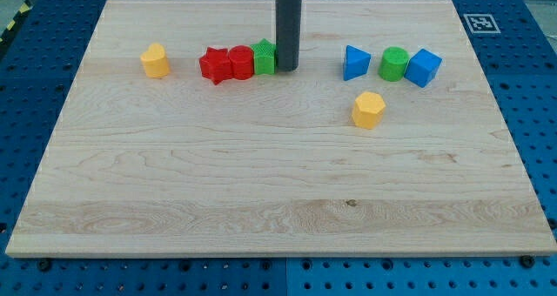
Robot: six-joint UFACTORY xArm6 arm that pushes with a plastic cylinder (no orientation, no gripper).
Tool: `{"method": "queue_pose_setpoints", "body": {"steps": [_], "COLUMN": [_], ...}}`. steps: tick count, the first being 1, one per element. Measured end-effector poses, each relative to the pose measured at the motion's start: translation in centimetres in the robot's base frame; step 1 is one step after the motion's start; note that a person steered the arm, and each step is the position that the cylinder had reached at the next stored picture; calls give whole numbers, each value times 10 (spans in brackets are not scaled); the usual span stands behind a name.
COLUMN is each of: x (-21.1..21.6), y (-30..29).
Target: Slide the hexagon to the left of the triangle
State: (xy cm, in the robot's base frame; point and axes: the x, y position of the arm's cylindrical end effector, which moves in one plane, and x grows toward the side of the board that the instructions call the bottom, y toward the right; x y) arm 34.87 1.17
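Hexagon [369, 110]: one; triangle [355, 63]: one.

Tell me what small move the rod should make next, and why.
Probably swing my tip away from the green block, toward the view's bottom right, round the yellow hexagon. The hexagon sits below the blue triangle, so it needs pushing up-left from its far side.

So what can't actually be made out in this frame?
- My tip: whether it touches the green block is unclear; the rod hides that block's right side and shape.
- Rod's upper part: cut off by the view's top.
- Hexagon: too small to identify; perhaps the yellow block.
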Motion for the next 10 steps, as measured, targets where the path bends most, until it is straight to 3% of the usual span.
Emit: {"method": "queue_pose_setpoints", "body": {"steps": [4, 9, 10], "x": [0, -2, 16], "y": [60, 52, 48]}}
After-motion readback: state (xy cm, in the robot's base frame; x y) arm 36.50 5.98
